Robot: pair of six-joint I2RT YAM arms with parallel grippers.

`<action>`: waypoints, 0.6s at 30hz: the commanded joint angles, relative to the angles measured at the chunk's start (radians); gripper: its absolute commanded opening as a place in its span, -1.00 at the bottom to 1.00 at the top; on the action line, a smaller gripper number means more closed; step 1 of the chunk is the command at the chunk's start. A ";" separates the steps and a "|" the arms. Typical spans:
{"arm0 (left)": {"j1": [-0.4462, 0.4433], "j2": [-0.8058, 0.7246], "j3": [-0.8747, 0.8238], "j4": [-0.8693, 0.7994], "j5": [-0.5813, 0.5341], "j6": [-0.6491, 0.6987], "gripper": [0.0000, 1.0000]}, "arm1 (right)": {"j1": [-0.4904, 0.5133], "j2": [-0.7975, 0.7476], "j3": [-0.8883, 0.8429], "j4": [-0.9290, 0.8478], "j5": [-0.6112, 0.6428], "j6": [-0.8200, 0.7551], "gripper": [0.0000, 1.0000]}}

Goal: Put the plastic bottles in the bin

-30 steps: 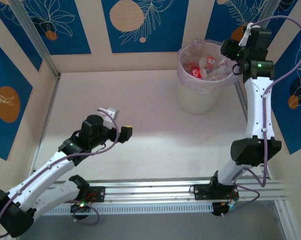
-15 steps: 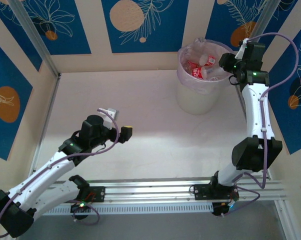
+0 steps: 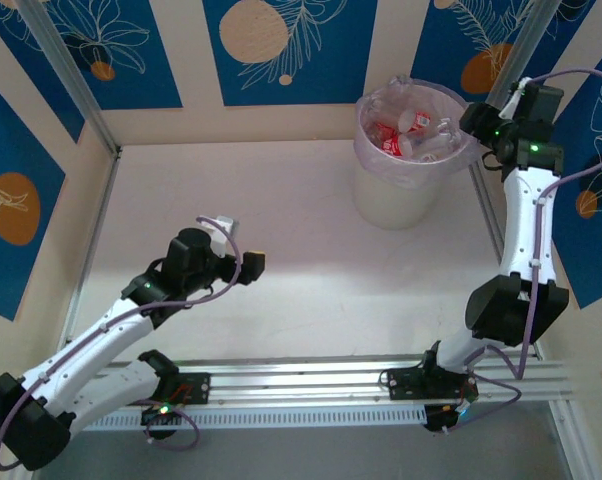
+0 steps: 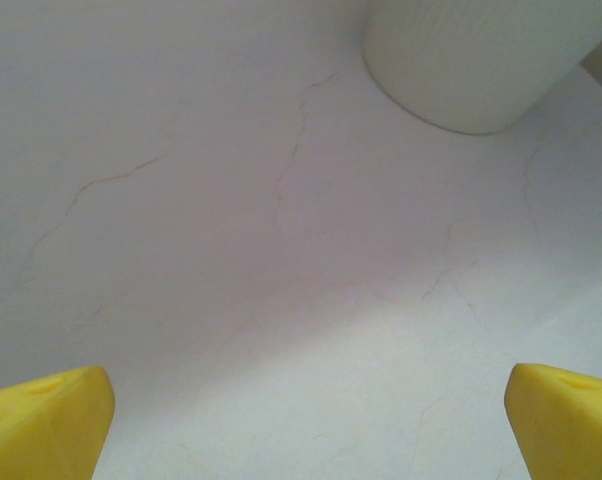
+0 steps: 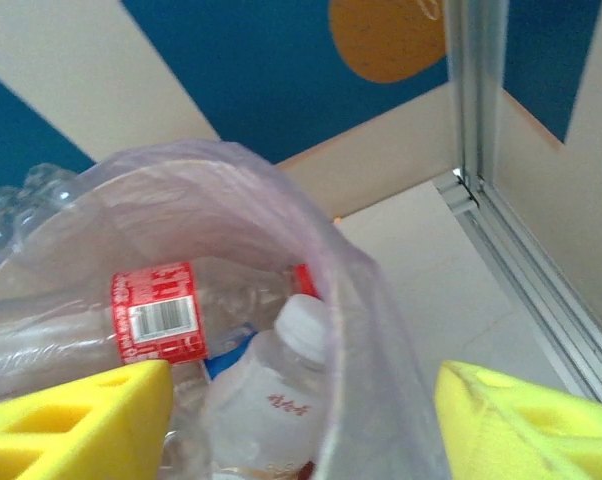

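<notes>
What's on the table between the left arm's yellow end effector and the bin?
Nothing. In the top view, the white table between the left end effector and the bin is bare; the left wrist view shows the same.

This looks like a robotics lab test cell. A white jointed left arm (image 3: pixel 91 345) and right arm (image 3: pixel 531 230) are bolted to a ribbed aluminium rail (image 3: pixel 301 380) at the edge of a pale bare surface (image 3: pixel 281 250). Blue-and-cream printed wall panels (image 3: pixel 321 60) and a slanted aluminium post (image 3: pixel 69 70) box it in.
</notes>
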 commanded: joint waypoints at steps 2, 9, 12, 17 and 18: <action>0.069 0.030 0.038 -0.091 -0.014 -0.058 1.00 | -0.010 0.056 0.055 -0.051 -0.073 0.028 0.29; 0.152 0.009 0.012 -0.145 0.005 -0.097 1.00 | -0.026 0.177 0.151 -0.081 -0.111 0.030 0.17; 0.186 0.015 -0.002 -0.160 0.027 -0.104 1.00 | -0.025 0.214 0.188 -0.083 -0.153 0.031 0.16; 0.199 0.010 -0.031 -0.130 0.050 -0.112 1.00 | 0.004 0.225 0.179 -0.071 -0.195 -0.006 0.09; 0.200 0.011 -0.033 -0.128 0.054 -0.114 1.00 | 0.010 0.221 0.166 -0.064 -0.202 -0.012 0.09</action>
